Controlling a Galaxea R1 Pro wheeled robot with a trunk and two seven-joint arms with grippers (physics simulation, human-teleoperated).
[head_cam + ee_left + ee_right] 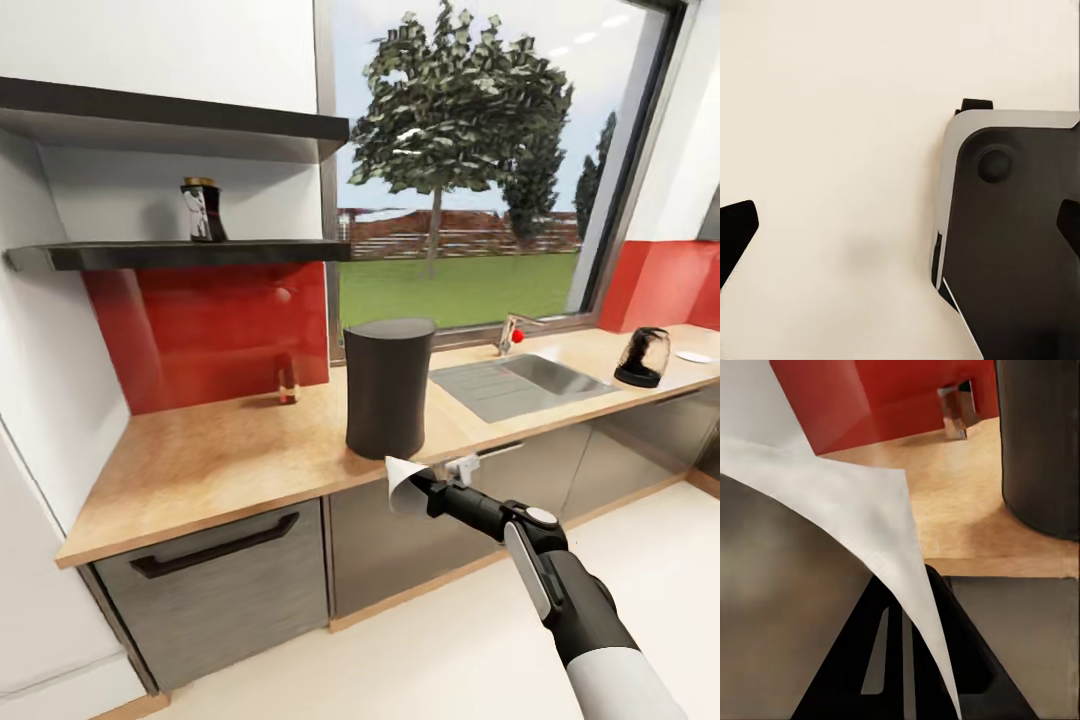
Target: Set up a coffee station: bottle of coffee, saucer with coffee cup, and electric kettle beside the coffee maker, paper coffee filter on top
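filter placement looks like the step in hand: in the head view the right gripper (425,490) pinches the paper coffee filter (405,482) just in front of the coffee maker (389,386), below its flat top, off the tabletop (215,460) edge. next, i judge, it must rise above that top and move in over it; air above the coffee maker is open, with the kitchen shelf (190,254) and its bottle of coffee (202,210) well off to one side. left wrist view: the left gripper's dark fingertips (736,229) stand spread over pale floor, holding nothing. right wrist view: the white paper fans wide from the pressed fingers, the coffee maker near.
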